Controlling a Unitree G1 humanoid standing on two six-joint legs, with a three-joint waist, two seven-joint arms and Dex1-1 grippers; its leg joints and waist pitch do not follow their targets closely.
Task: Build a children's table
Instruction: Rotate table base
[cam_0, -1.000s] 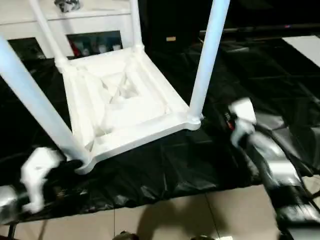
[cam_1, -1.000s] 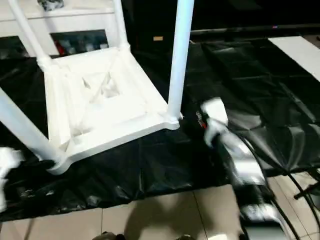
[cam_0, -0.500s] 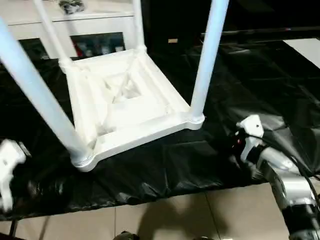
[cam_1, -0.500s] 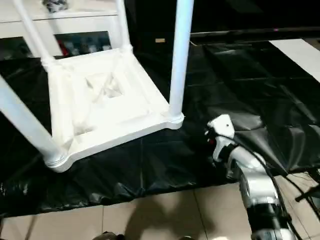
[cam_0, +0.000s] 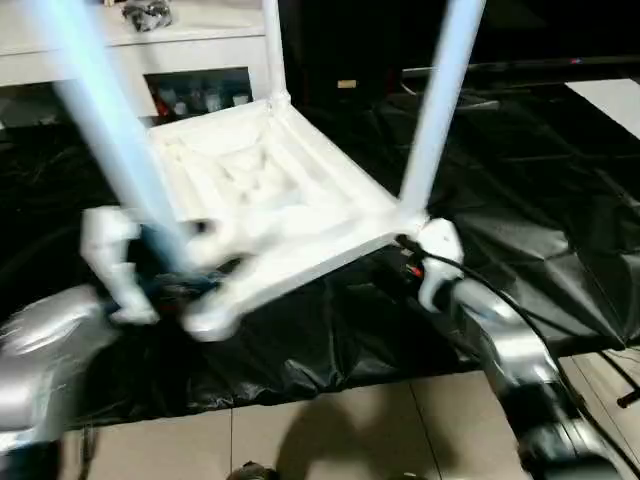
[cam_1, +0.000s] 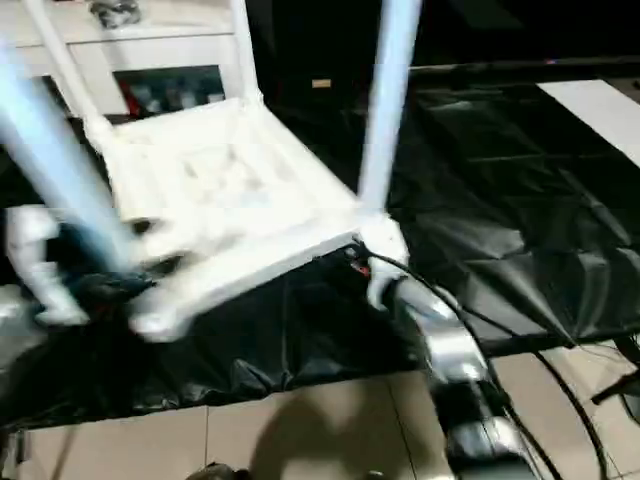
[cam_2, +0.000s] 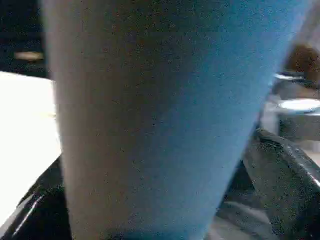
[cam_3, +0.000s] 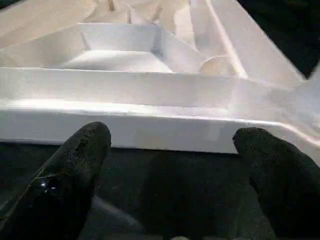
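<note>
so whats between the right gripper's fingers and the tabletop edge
Nothing but bare black sheeting. In the right wrist view the right gripper is open, its fingers stopping just short of the white tabletop rim.

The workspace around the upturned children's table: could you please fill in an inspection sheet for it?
Surface: black sheeting over a work table.
Job's things: tabletop upside down, ribbed underside up; four legs standing in its corners, nearest two and.
Clutter: nothing seen.
Grippers: left tool open around the near-left leg; right tool open, fingertips just short of the tabletop's edge.
Cables: black cable along the right forearm; more on the floor.
Surroundings: white cabinet behind.
</note>
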